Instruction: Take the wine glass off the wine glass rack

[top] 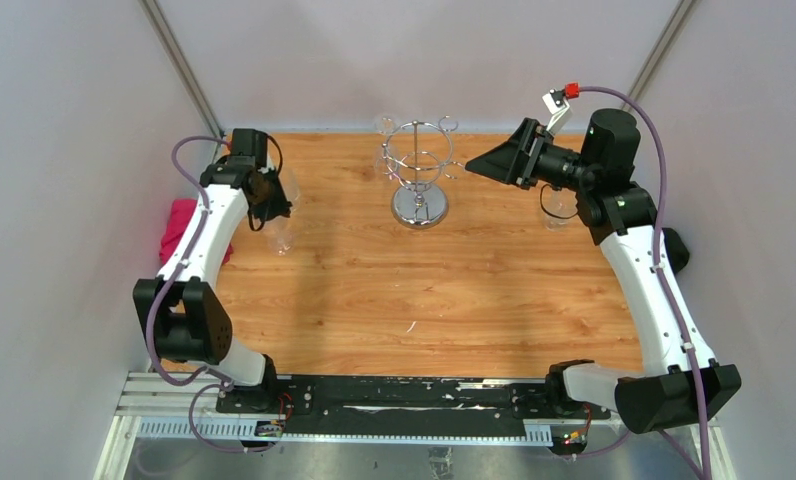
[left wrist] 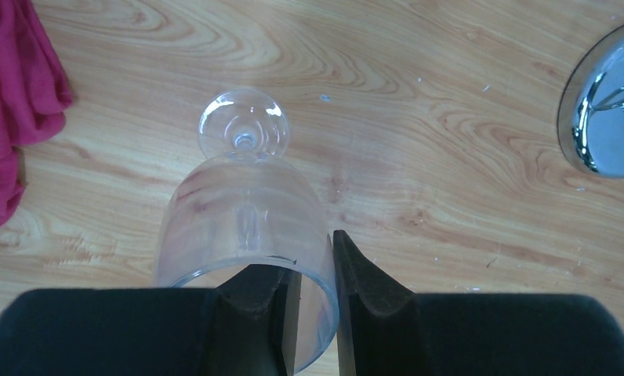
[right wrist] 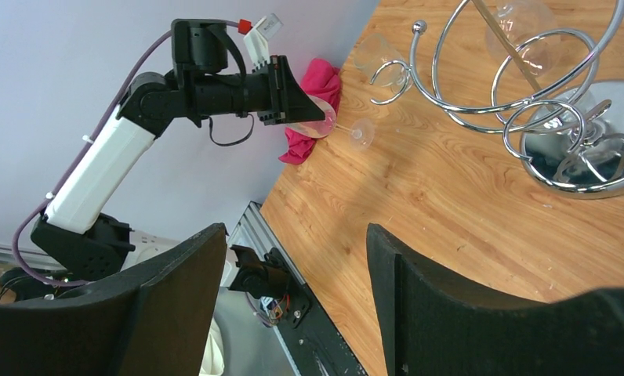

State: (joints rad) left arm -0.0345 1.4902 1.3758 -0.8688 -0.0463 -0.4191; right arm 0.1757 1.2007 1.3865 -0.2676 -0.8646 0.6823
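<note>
While the left gripper [left wrist: 317, 313] pinched the wine glass [left wrist: 242, 211] by its rim, one finger [left wrist: 263, 317] sat inside the bowl and the other outside, nearly closed with only the glass wall between them. That glass stood upright, off the wine glass rack [top: 419, 175] and well apart to its left. Whether its foot touched the wooden table [top: 424, 300] could not be told. Bare wood lay between the glass and the rack's mirrored base. On the side away from the rack, a pink cloth [top: 182, 228] lay at the table's left edge, near the glass.

To the rack's right, the right gripper [right wrist: 293, 298] pointed at the ring top with its fingers spread wide and nothing between them, its tips just beside the nearest hook end. Another clear glass [right wrist: 519, 30] showed among the rack's loops. Nearer than the rack, the boards ran open to the table's front edge.
</note>
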